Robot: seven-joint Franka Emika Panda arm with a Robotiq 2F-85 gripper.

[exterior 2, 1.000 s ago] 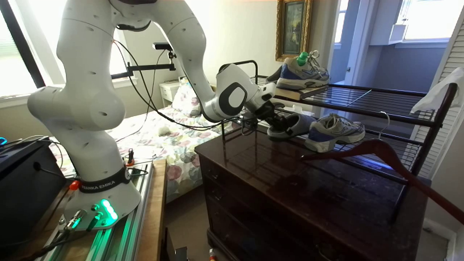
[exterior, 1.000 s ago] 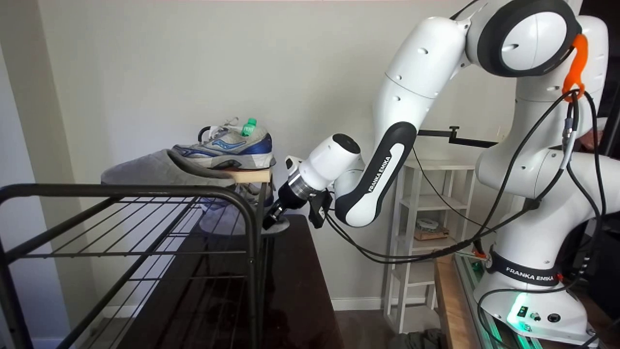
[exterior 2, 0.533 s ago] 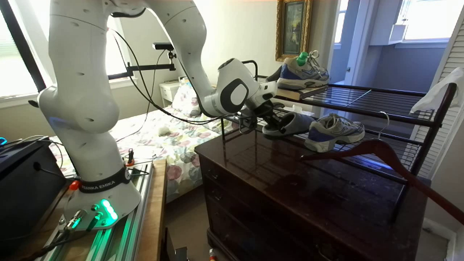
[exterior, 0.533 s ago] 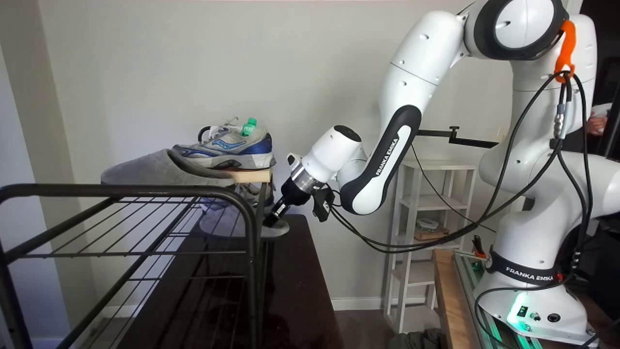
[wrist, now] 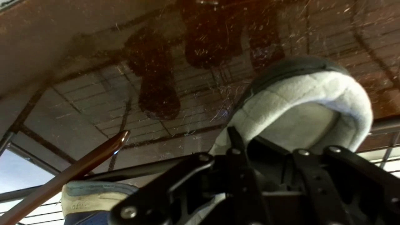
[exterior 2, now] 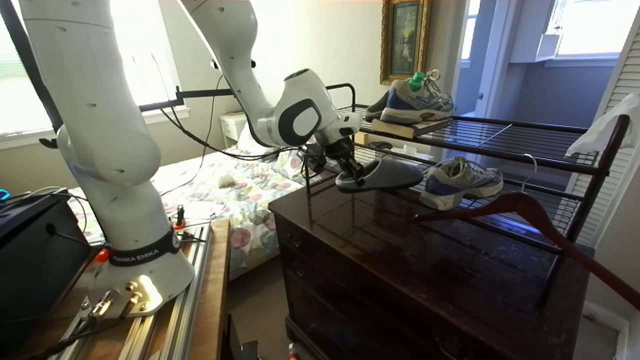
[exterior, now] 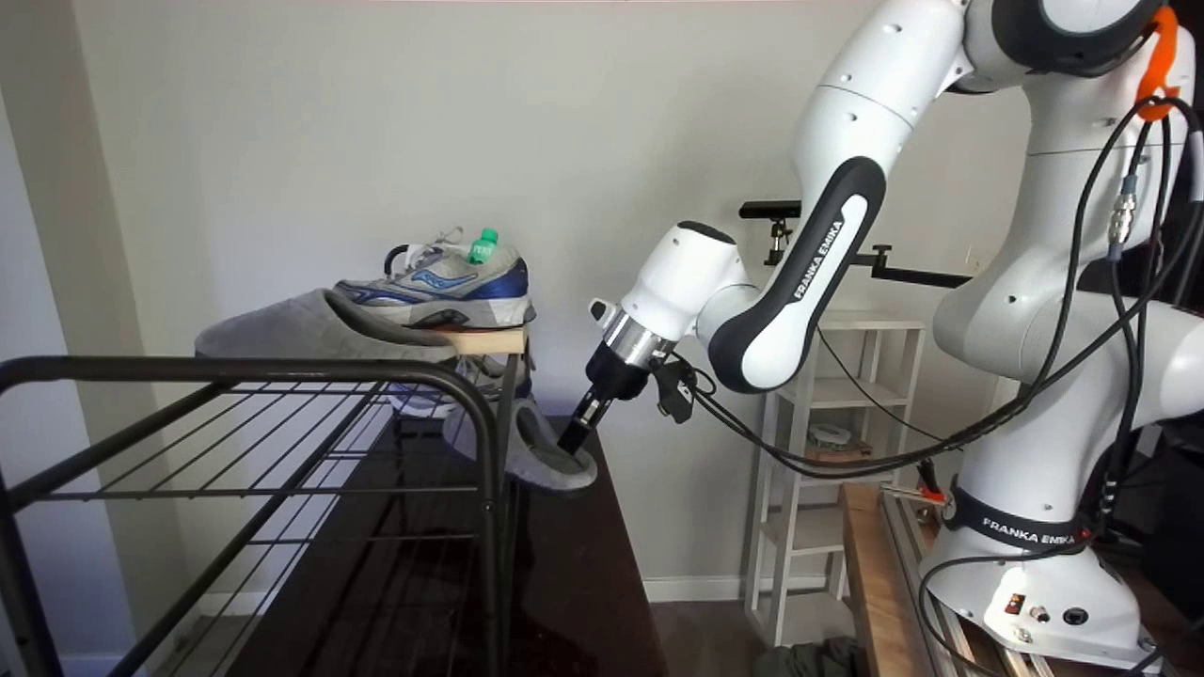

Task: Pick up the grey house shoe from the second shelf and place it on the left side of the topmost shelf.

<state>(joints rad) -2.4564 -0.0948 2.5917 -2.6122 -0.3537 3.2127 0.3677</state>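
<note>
The jaws of the black metal gripper (wrist: pixel 245 132) are drawn nearly together, with the padded side wall of the soft, plain grey fabric house shoe (exterior 2: pixel 380 175) pinched between them toward its heel. In the wrist view one jaw lies outside that wall and one dips into the opening; the pinch itself is partly covered, and the toe is lost behind the gripper. In an exterior view a black tubular rack post (exterior: pixel 492 508) crosses the shoe. Its heel end is out over the glossy dark-brown wooden worktop (exterior 2: pixel 380 220); whether the toe touches the black-barred second shelf (exterior 2: pixel 560 212), I cannot tell. Beyond it stands a grey-blue lace-up sneaker (exterior 2: pixel 462 182), only its heel showing in the wrist view. A reddish-brown wooden hanger (exterior 2: pixel 520 202) runs out of frame. On the black wire topmost shelf (exterior 2: pixel 525 141), a similar sneaker atop a pale book-like block (exterior 2: pixel 392 129) hides most of a grey slipper (exterior 2: pixel 377 107) in an exterior view.
</note>
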